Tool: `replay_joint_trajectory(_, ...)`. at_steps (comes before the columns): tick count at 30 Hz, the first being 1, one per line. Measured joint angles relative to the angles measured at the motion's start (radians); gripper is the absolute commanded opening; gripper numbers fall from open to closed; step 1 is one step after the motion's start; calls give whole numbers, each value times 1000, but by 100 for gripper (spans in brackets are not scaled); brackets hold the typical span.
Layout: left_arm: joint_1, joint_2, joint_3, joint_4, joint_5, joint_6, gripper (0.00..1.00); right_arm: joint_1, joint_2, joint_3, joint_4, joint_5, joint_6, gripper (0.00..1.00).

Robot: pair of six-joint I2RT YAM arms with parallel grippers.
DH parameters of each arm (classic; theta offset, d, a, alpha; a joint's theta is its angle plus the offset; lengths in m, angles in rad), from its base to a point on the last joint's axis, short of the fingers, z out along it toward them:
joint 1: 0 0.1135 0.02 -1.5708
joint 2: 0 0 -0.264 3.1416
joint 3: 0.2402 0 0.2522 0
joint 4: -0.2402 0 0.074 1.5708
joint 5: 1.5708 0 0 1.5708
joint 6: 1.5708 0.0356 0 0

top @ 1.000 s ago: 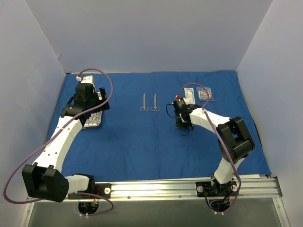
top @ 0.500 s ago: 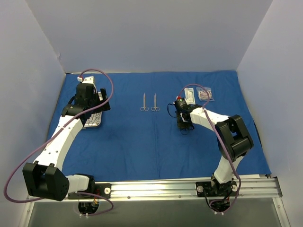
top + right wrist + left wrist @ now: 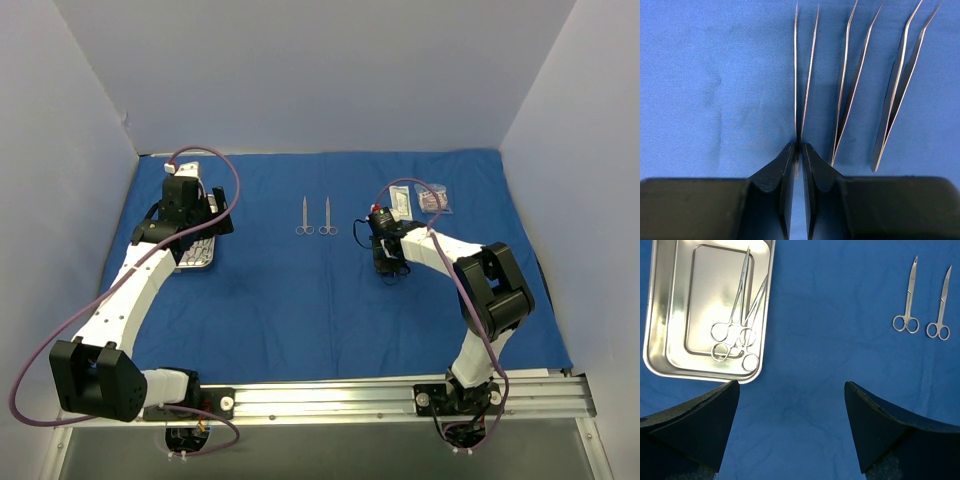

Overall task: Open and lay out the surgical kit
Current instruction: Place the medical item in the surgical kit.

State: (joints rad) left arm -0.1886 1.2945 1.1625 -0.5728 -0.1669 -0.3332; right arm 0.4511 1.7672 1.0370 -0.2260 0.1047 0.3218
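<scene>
Right tool (image 3: pixel 798 147) is nearly closed around the leftmost tweezers' (image 3: pixel 796 85) rear end; grip unclear. Left tool (image 3: pixel 791 390) gapes wide, tray (image 3: pixel 670 315) ahead-left.

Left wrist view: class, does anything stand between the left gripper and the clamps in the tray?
Nothing visible does. Only blue cloth lies between the open left gripper and the tray, where the clamps lie uncovered.
</scene>
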Motion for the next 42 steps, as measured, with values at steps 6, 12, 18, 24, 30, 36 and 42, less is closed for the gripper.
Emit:
replay_joint_trajectory(6, 0, 5, 0, 0, 8, -3, 95, 0, 0, 0, 0, 0, -2, 11)
replay_joint_trajectory(12, 1, 13, 0, 0, 8, -3, 95, 0, -35, 6, -26, -8, -2, 18)
replay_joint_trajectory(18, 5, 22, 0, 0, 8, -3, 95, 0, -165, 55, -43, -9, 3, 20)
replay_joint_trajectory(24, 8, 32, 0, 0, 8, -3, 95, 0, -226, 77, -39, -2, 18, 21)
replay_joint_trajectory(30, 9, 32, 0, 0, 7, -3, 95, -1, -215, 35, -39, -5, 38, 24)
replay_joint_trajectory(36, 19, 38, 0, -1, 1, 6, 95, -1, -224, -7, -36, -19, 54, 36)
replay_joint_trajectory(42, 62, 103, 0, -2, -18, 32, 99, -1, -366, -43, -16, -32, 53, 45)
